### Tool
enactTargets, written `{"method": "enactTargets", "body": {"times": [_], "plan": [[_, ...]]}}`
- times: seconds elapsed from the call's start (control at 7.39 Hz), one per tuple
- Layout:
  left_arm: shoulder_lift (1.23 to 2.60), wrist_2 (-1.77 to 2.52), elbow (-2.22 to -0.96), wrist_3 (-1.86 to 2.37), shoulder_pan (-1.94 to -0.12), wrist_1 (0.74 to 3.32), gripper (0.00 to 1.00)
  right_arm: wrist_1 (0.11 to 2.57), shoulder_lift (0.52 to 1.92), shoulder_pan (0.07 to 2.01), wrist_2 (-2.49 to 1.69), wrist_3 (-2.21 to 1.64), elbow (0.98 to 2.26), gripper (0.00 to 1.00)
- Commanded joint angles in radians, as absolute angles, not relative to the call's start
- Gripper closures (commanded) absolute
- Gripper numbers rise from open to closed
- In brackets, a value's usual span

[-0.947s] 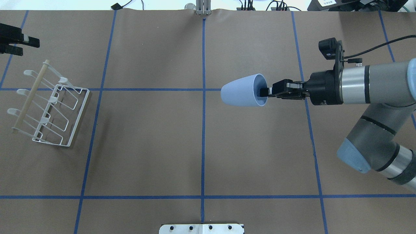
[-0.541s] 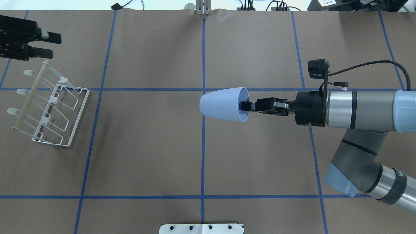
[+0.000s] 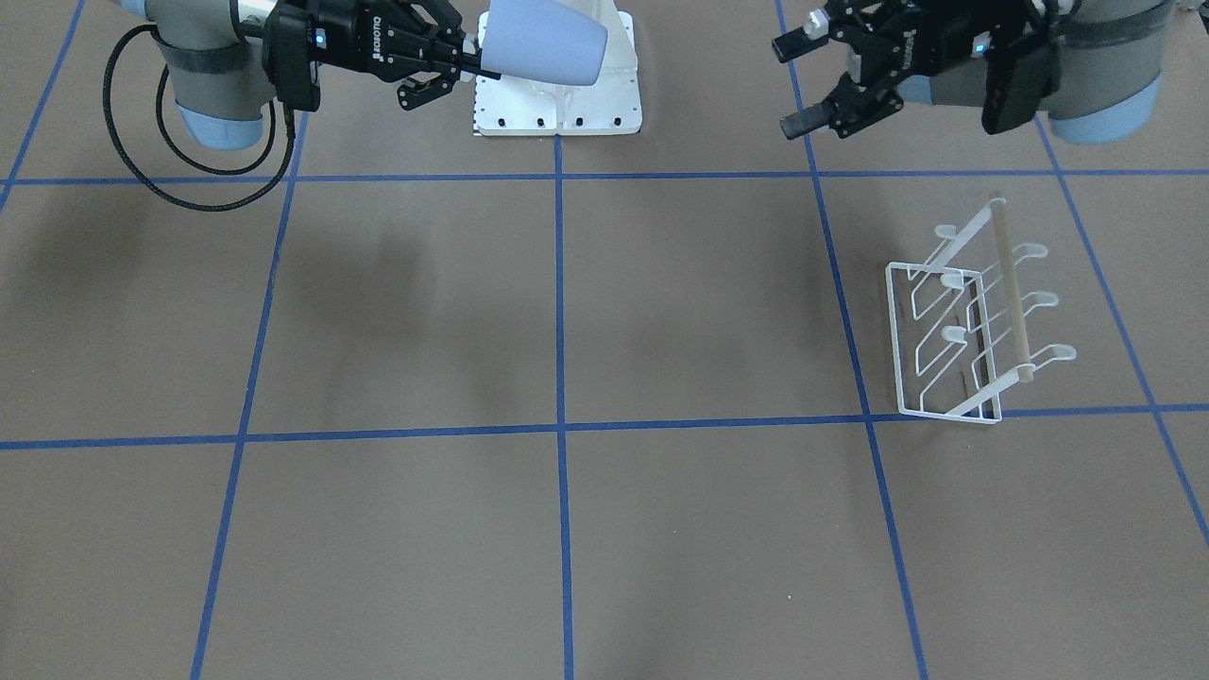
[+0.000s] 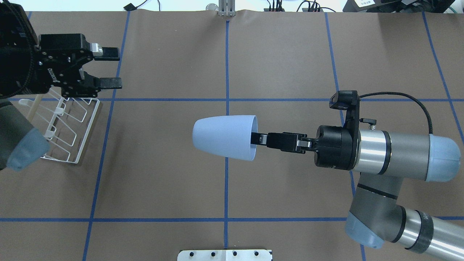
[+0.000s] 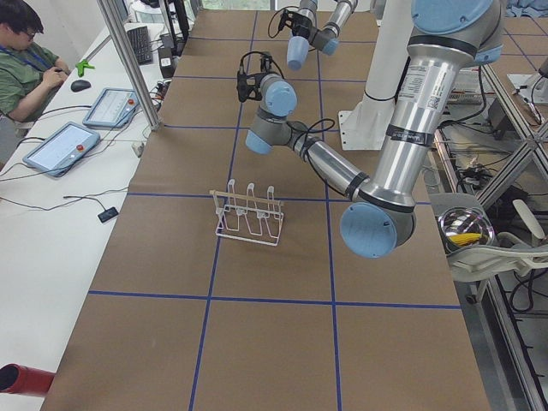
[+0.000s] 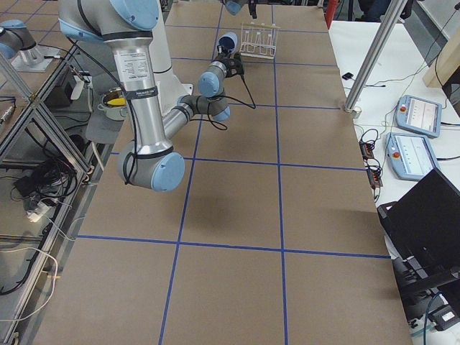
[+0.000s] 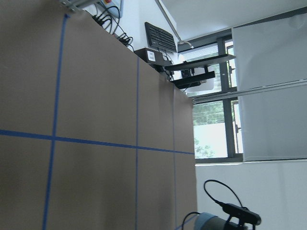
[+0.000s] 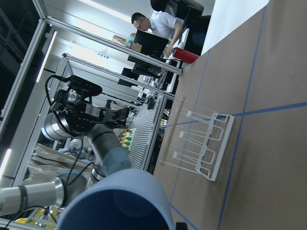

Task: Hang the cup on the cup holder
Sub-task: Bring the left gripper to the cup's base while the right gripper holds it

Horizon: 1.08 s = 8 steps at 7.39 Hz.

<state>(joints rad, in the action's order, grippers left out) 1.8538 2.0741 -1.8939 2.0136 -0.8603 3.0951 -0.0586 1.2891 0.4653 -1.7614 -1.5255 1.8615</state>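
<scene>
**Carry under way; hanging not done**

The left gripper (image 4: 115, 69) hovered empty, jaws wide, over the white wire cup holder (image 4: 88, 131) at left. At centre, the pale blue cup (image 4: 224, 137) lay sideways in the air, rim pinched by the right gripper (image 4: 255, 139).

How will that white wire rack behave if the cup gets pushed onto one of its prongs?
The rack is thin open wire, so probably light and apt to slide on the brown paper. Nothing holds it down; the left hand hangs open, apart from it. Its broad rectangular base probably resists tipping.
</scene>
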Motion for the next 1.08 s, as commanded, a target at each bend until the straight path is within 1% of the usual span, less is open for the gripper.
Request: {"method": "enactTargets", "body": {"times": [0.0,0.27,0.95], "plan": [[1.864,1.927,-1.937,2.069,-0.741,3.105,0.01,-0.127,1.259,0.433,-1.746,-1.523,1.856,1.0],[1.923,1.922,-1.934,2.141,-0.703,3.096,0.01,-0.17,1.258,0.433,-1.746,-1.525,1.858,1.0],[1.948,1.885,-1.928,2.14,-0.557,3.089,0.02,-0.17,1.256,0.431,-1.735,-1.52,1.856,1.0]]}}
